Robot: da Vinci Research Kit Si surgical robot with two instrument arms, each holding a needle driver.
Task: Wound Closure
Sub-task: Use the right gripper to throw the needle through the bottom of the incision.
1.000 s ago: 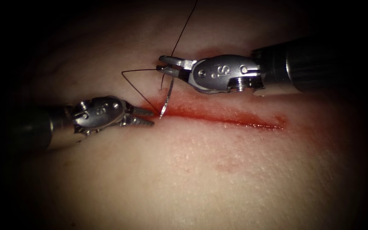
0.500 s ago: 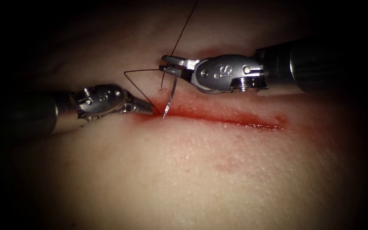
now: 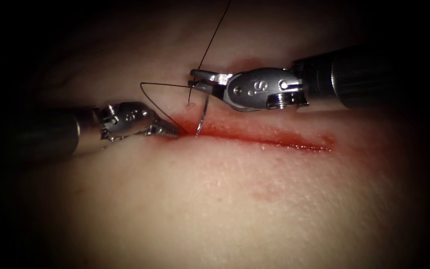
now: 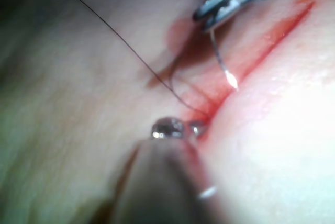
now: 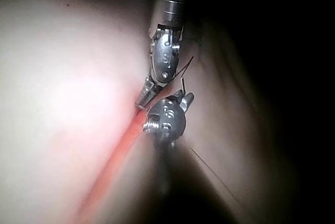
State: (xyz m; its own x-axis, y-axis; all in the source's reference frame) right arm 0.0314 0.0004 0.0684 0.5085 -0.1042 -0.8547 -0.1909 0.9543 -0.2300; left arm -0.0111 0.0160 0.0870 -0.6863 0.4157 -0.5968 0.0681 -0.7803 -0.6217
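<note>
The needle [image 3: 202, 115] is held near its thread end in the closed jaws of the right tool [image 3: 197, 79], long axis upright, tip down at the cut's [image 3: 274, 141] left end, where the left tool's [image 3: 172, 131] closed jaws grip the skin edge.

- Surgical training lab setting: pale tissue [image 3: 225, 199] with a red cut [image 3: 265, 138], lit by a narrow endoscope spotlight, edges dark.
- Metal wristed instrument [image 3: 255, 89], upper right of frame.
</note>
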